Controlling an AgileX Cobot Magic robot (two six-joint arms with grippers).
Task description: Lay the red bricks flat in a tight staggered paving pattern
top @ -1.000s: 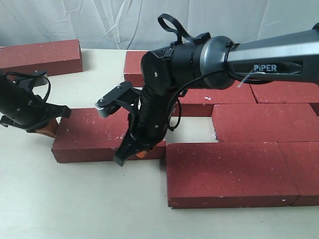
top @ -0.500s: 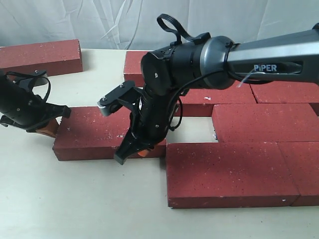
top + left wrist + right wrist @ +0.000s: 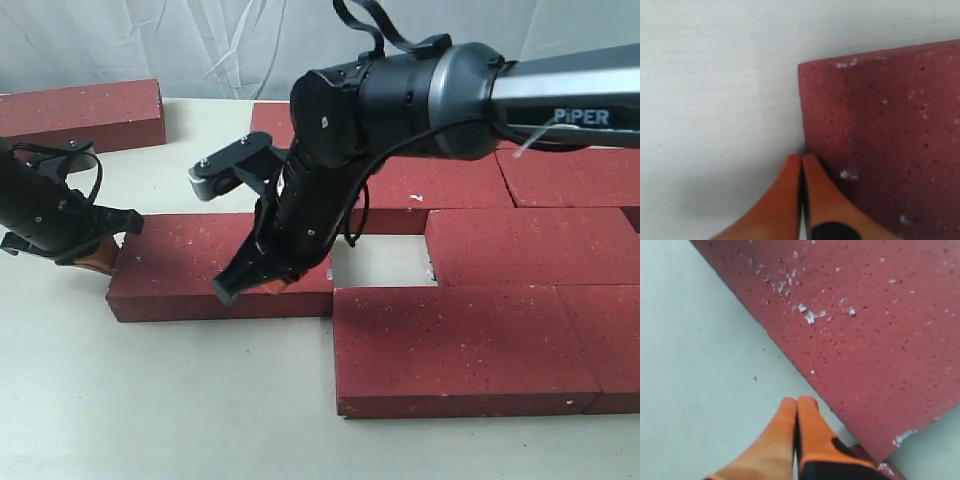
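Note:
One loose red brick (image 3: 185, 262) lies flat at the left, short of the paved group. My left gripper (image 3: 95, 262) is shut, and its orange fingertips (image 3: 810, 165) rest against the brick's (image 3: 880, 140) left end near a corner. My right gripper (image 3: 250, 290) is shut on nothing and hangs by the front long edge of the same brick (image 3: 865, 325), near its right end. Several more red bricks (image 3: 450, 345) lie flat and close together on the right. A small bare gap (image 3: 385, 262) shows between them and the loose brick.
Another red brick (image 3: 80, 112) lies apart at the back left. The pale table (image 3: 150, 400) shows bare in front and at the left. A grey cloth backdrop (image 3: 200, 40) hangs behind. The big right arm (image 3: 400, 100) reaches across the middle over the back bricks.
My right gripper has risen and shifted a little left along the loose brick, uncovering the gap. The left gripper has stayed at the brick's left end.

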